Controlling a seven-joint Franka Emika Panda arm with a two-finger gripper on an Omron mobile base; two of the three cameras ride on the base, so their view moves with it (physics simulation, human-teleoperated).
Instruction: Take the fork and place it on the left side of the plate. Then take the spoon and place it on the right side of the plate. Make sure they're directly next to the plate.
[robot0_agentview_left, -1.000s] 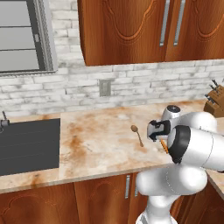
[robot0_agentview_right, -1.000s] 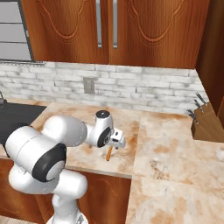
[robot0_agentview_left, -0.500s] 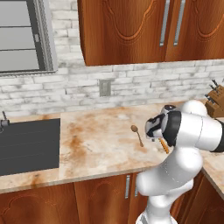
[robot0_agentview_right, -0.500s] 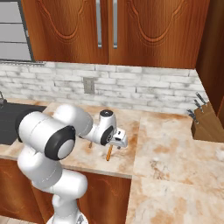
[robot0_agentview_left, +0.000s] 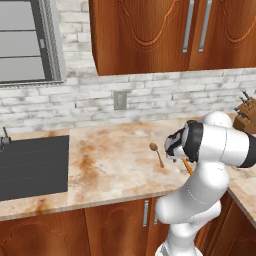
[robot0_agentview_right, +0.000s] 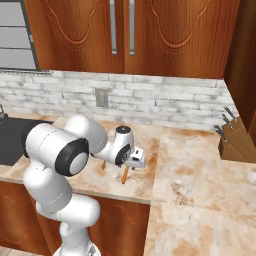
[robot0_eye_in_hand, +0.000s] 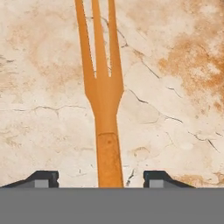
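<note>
1. The fork (robot0_eye_in_hand: 103, 94) lies flat on the tabletop (robot0_agentview_left: 110, 165), near its front edge. In the hand view its handle runs down between the two fingers (robot0_eye_in_hand: 43, 178) and its tines point away.
2. The fingers stand apart, one on each side of the handle with bare stone showing between each tip and the wood. They are not clamped on it.
3. The spoon (robot0_agentview_left: 156, 152) lies just beside the fork, on the sink (robot0_agentview_left: 30, 165) side, bowl toward the wall.
4. Risk: the handle is thin and lies flat on the stone, so if the fingers close too high they could skim over it or pinch only its top edge, and the fork would slip out on the lift.
5. Risk: the hold sits on the handle, away from the tines, so the fork may droop or swing once lifted and land crooked.
6. Risk: with the spoon so close, a sideways drift of the hand could knock it.
7. The hand view gives the fork's line between the fingers and the gaps on either side.
8. The left base view shows the spoon and sink, with the arm covering most of the fork (robot0_agentview_left: 188, 166).
9. The right base view shows the fork's handle end (robot0_agentview_right: 124, 175) poking out below the gripper (robot0_agentview_right: 134, 161), close to the tabletop's edge, and a knife block (robot0_agentview_right: 235, 140) well apart at the far corner.
</note>
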